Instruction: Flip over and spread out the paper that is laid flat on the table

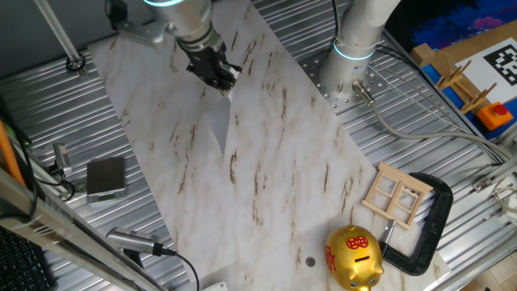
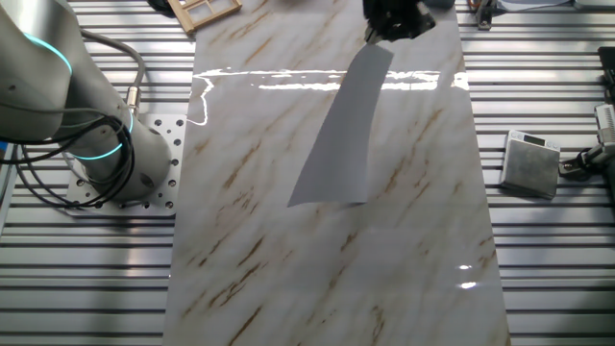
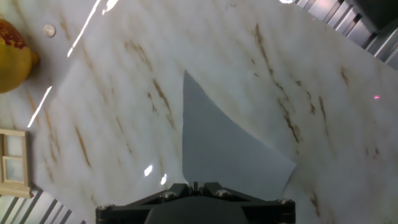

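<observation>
The paper (image 2: 341, 135) is a plain white sheet hanging from my gripper over the marble-look table (image 2: 250, 240). Its lower edge is near or on the table. My gripper (image 2: 377, 37) is shut on the paper's top edge at the far end of the table. In one fixed view the gripper (image 1: 226, 87) is at the upper left and the paper (image 1: 224, 121) shows edge-on as a narrow grey strip. In the hand view the paper (image 3: 217, 143) spreads away from the closed jaws (image 3: 195, 185) over the table (image 3: 112, 112).
A small grey box (image 1: 106, 177) lies on the ribbed metal left of the table. A gold piggy bank (image 1: 353, 257), a small wooden frame (image 1: 397, 194) and a black clamp (image 1: 432, 226) are at the table's near right end. My own arm's base (image 1: 349, 65) stands beside the table.
</observation>
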You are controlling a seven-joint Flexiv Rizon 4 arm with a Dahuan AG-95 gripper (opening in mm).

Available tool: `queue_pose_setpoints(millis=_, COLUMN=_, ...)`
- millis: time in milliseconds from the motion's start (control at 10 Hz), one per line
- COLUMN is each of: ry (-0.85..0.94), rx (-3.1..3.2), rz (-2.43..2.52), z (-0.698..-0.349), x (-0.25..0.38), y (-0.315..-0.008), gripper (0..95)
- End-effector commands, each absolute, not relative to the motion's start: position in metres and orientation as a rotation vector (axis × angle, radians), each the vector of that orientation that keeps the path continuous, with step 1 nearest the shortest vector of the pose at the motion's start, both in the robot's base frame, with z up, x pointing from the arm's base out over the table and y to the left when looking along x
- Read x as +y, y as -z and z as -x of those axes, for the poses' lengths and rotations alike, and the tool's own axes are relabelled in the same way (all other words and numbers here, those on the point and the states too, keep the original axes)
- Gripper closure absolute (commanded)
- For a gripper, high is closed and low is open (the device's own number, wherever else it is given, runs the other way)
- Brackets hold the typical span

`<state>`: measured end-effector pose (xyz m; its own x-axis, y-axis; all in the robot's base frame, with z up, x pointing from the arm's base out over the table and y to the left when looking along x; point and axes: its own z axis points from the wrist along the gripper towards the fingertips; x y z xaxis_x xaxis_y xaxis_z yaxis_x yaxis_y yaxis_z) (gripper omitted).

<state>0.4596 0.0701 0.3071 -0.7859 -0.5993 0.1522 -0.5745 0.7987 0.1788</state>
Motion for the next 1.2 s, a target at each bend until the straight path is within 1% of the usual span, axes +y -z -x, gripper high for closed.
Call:
queue_pose_setpoints(millis=100, ry=0.176, rx=-2.795, rz=-0.913, z=-0.4597, x=0.0701, y=-0.3053, gripper=95.0)
queue_pose_setpoints(millis=1200, ry=0.121, rx=-2.813, rz=-0.88, z=-0.4597, x=0.0701, y=-0.3053, gripper=95.0)
